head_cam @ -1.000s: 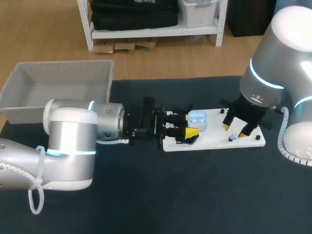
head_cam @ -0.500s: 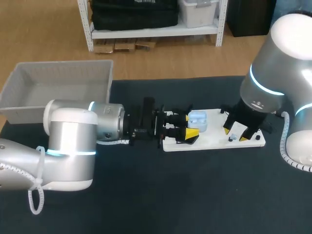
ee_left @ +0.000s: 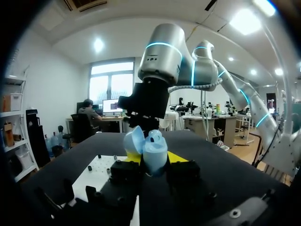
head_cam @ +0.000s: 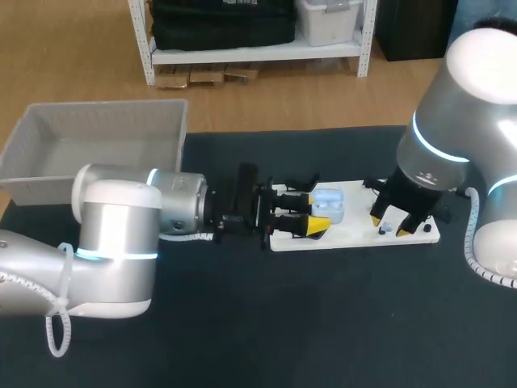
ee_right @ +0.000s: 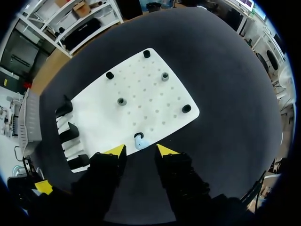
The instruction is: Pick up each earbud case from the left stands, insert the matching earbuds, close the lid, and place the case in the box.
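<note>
l gripper (head_cam: 318, 215) clenched on open blue case (ee_left: 151, 149), board (ee_right: 141, 104) left end; r gripper (ee_right: 140, 149) released, over earbud (ee_right: 141, 143) at board's right end.

table cover (head_cam: 339, 323): dark and matte. Lies under the white board and runs out past it on every side.
white board (ee_right: 141, 101): flat rectangular plate with rounded corners and a regular grid of small holes. Lies flat on the table cover. Landmark for the entries below.
black pegs (ee_right: 146, 53): short, round, upright. Four counted in the right wrist view, close to the white board's rim, framing one end of it.
grey posts (ee_right: 165, 76): two short upright cylinders on the white board, inside the rectangle of black pegs and well apart. One stands close to the board's short end, the other nearer its middle.
</note>
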Robot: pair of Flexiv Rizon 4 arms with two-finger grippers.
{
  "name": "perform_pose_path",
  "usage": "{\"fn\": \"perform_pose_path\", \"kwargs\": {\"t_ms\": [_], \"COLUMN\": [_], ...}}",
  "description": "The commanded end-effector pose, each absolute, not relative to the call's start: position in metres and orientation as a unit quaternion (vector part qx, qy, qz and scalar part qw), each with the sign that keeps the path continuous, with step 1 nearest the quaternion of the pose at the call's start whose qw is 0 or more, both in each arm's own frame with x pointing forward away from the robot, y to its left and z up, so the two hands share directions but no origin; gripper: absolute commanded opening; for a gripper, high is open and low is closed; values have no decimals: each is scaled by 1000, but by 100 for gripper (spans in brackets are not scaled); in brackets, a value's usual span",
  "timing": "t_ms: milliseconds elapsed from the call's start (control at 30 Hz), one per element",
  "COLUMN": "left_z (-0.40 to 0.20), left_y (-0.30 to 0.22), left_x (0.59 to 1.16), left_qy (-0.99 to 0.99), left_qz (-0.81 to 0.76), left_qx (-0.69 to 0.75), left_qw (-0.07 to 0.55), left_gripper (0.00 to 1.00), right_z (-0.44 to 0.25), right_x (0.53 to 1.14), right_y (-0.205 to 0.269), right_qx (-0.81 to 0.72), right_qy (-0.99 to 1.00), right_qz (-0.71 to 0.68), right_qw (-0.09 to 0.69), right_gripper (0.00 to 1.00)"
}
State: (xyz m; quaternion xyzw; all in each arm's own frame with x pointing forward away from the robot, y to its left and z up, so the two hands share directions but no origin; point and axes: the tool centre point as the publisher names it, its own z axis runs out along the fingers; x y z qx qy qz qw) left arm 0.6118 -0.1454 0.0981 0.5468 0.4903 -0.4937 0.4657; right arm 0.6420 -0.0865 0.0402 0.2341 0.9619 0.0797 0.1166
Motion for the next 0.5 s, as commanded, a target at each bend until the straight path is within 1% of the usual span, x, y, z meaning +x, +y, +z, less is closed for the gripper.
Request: {"fn": "perform_pose_path", "kwargs": {"t_ms": [33, 500], "left_z": [99, 99], "left_y": [-145, -145], "left_x": [612, 612], "left_qy": [491, 491], "left_qz": [-494, -494], "left_qx": [548, 548], "left_qw": [464, 464], "left_gripper": [0, 0], "right_z": [36, 28], "right_x": [646, 656], "right_y": [-85, -88], "right_qx": [233, 234], "right_qy": [962, 963], "right_qz": [78, 78], "right_qw": [116, 106], "right_gripper": [38, 35]}}
